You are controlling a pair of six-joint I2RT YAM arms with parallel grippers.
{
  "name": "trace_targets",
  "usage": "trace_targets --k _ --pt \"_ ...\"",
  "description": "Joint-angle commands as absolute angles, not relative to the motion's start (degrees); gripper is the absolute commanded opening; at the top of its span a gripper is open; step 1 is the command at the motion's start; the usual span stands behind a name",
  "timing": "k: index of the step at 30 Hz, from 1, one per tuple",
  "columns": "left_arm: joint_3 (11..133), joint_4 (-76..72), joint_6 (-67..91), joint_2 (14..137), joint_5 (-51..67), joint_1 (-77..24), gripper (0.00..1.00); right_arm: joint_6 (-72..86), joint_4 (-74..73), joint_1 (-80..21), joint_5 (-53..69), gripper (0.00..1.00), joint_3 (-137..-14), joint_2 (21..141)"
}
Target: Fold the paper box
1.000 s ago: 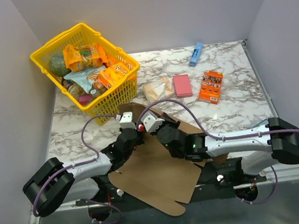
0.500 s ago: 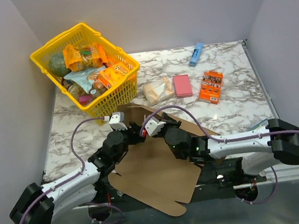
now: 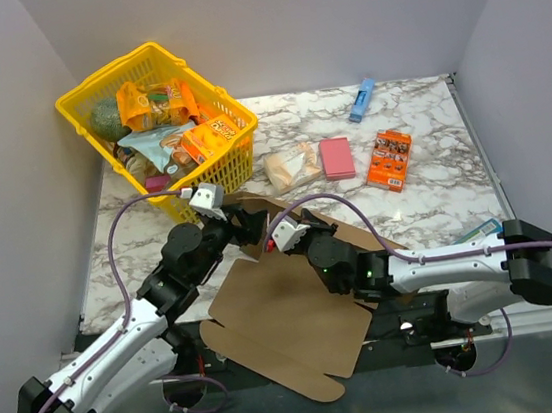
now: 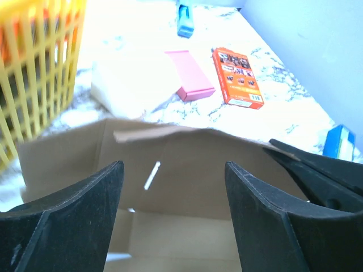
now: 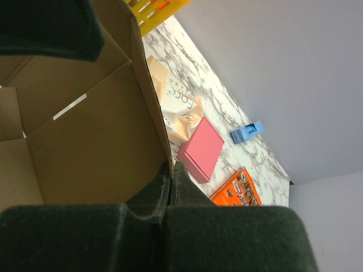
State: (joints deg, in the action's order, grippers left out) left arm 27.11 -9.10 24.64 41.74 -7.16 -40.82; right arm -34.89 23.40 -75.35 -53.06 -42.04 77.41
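the paper box [image 3: 288,318] sits at the near edge of the counter [image 3: 436,197]. it's mostly a flat brown sheet, with its front hanging over the edge and the far flap tipped up. right pincer [image 5: 171,170] is clenched on the rim of that raised flap, pinching the cardboard. left pincer [image 4: 173,167] is released, jaws wide, facing the flap's inner side from close by, holding nothing. looks like the wall-raising step, early on imo. next move probably needs the left one to catch a side flap and crease it upright while the right steadies the wall. yellow basket [image 3: 210,177] and pink box [image 3: 336,157] sit further back.
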Motion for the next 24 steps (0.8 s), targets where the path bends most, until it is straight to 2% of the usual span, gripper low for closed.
trace_targets --k 1,4,9,13,19,24 --pt "28.8 -5.5 13.8 41.2 -4.0 -40.4 0.8 -30.3 22.0 -75.4 -51.9 0.01 -41.0 76.5" --pt "30.5 -2.4 12.1 40.8 -7.0 -40.4 0.8 -30.3 21.8 -75.4 -51.2 0.01 -40.9 75.8" --pt "34.7 1.8 8.4 44.2 -0.4 -40.4 0.81 -30.7 21.8 -75.4 -50.8 0.01 -40.5 75.5" --pt "42.0 10.0 2.3 47.5 -0.4 -40.4 0.84 -30.0 21.7 -75.5 -50.5 0.01 -40.3 75.3" --pt "45.1 17.8 -8.1 48.8 7.4 -40.4 0.85 -30.0 22.1 -75.4 -50.4 0.01 -39.9 74.5" --pt "45.1 20.8 -11.9 50.9 7.7 -40.3 0.85 -30.1 22.1 -75.4 -50.2 0.01 -39.3 73.6"
